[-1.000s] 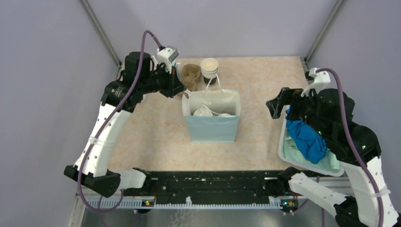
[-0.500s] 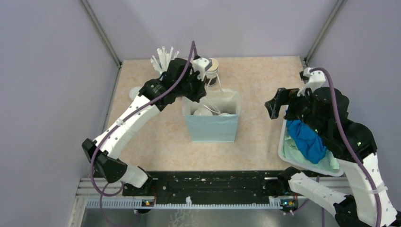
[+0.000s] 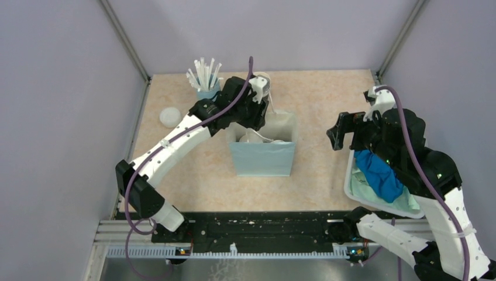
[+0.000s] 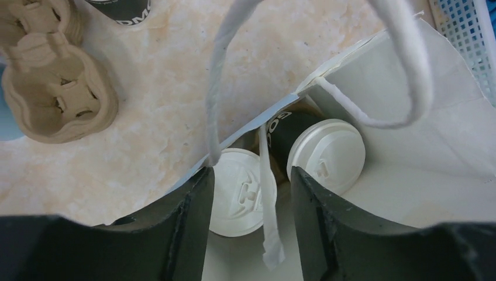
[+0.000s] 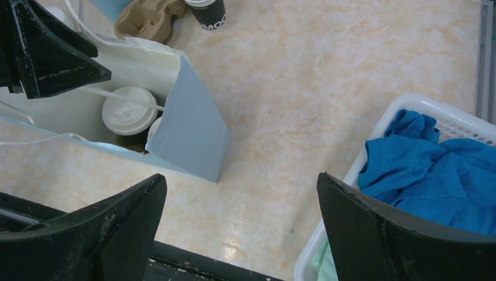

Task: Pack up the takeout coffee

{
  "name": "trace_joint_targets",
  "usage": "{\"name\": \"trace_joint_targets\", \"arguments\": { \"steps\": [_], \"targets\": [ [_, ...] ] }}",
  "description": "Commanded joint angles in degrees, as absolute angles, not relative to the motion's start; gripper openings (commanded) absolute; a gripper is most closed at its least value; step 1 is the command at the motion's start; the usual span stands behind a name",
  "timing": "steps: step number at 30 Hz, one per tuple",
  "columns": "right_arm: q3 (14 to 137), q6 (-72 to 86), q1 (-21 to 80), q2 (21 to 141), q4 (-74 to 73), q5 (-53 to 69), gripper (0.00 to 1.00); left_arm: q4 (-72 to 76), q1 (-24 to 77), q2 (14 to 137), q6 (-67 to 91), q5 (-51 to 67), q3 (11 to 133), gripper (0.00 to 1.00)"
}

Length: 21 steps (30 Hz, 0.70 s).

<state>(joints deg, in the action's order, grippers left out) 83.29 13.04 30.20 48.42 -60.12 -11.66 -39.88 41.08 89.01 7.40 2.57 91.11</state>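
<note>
Tabletop [image 3: 320,161] runs open between bag [image 3: 263,159] and basket [image 3: 349,175]; left fingers [image 3: 252,120] and right fingers [image 3: 337,130] stand apart, empty.

Even bright light, soft shadows

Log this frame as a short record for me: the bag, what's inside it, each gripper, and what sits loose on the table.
bag: light blue paper bag, upright, top open
contents: first lidded cup and second lidded cup side by side, white strip between them
left gripper: open, above the bag mouth, gripping nothing
right gripper: open, empty, off to the bag's side
on table: straw cup, loose white lid, cardboard cup carrier
</note>
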Motion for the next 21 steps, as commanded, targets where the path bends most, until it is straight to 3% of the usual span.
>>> {"name": "trace_joint_targets", "arguments": {
  "steps": [1, 6, 12, 21],
  "targets": [
    [84.97, 12.35, 29.82, 48.25, -60.47, -10.95, 0.99, -41.08, 40.82, 84.33, 9.16, -1.27, 97.19, 0.61],
    [84.22, 13.15, 29.83, 47.67, -60.87, -10.00, 0.99, -47.10, 35.72, 79.38, 11.37, -0.34, 101.82, 0.73],
    [82.36, 15.04, 29.88, 47.42, -59.26, -7.91, 0.99, -46.29, 19.85, 76.80, 12.54, 2.39, 99.60, 0.89],
    [79.47, 13.86, 29.88, 49.63, -56.80, -8.21, 0.99, -40.22, 9.50, 92.69, 9.39, 9.95, 105.31, 0.82]
  ]
}}
